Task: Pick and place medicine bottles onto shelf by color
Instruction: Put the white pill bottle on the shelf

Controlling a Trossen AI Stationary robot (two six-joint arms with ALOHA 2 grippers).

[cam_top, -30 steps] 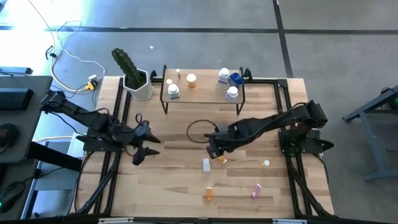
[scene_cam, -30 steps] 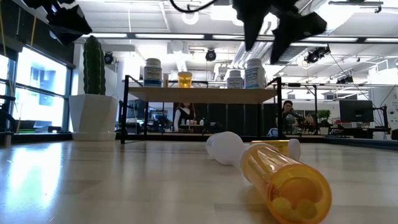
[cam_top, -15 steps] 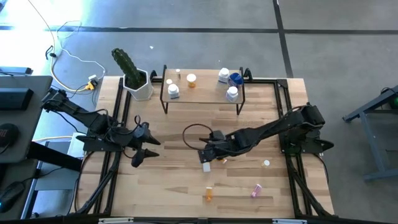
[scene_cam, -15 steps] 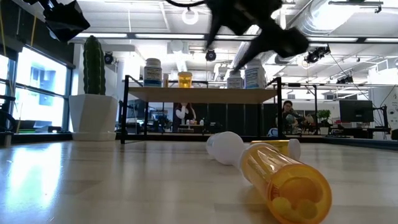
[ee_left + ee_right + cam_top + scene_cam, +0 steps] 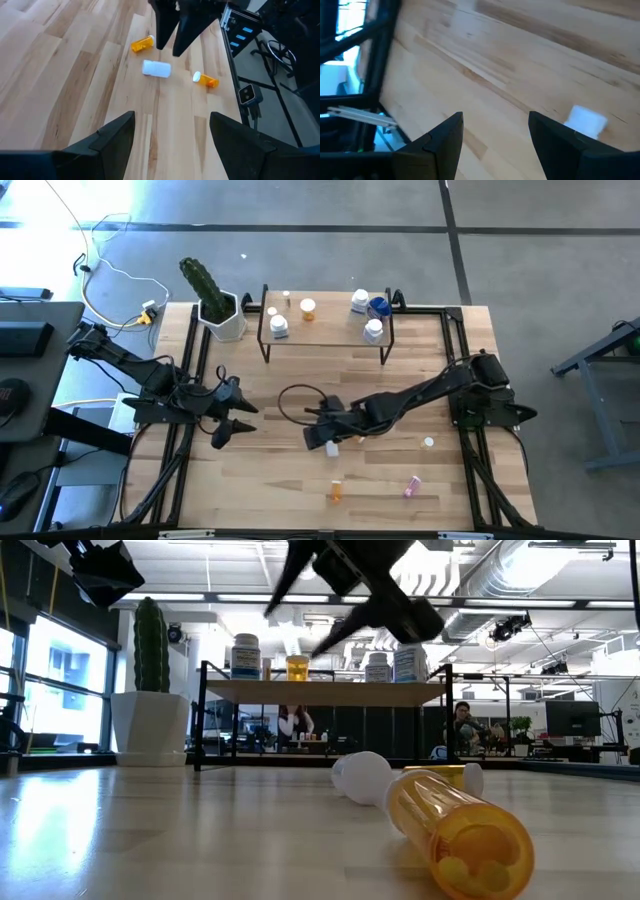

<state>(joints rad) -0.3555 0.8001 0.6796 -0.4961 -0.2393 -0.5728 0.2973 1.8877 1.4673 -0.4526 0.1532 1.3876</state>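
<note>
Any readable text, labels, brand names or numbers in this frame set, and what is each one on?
None can be read.
Labels on the bottles on the shelf: a white bottle and a blue-labelled one carry print, too small to read.
Orange bottle lying on the table: no label showing.
White bottle on the table: no print visible.

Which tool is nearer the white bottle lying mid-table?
Right. The right tool hovers open just beside the white bottle; the left tool waits open, farther off toward the left edge.
</note>
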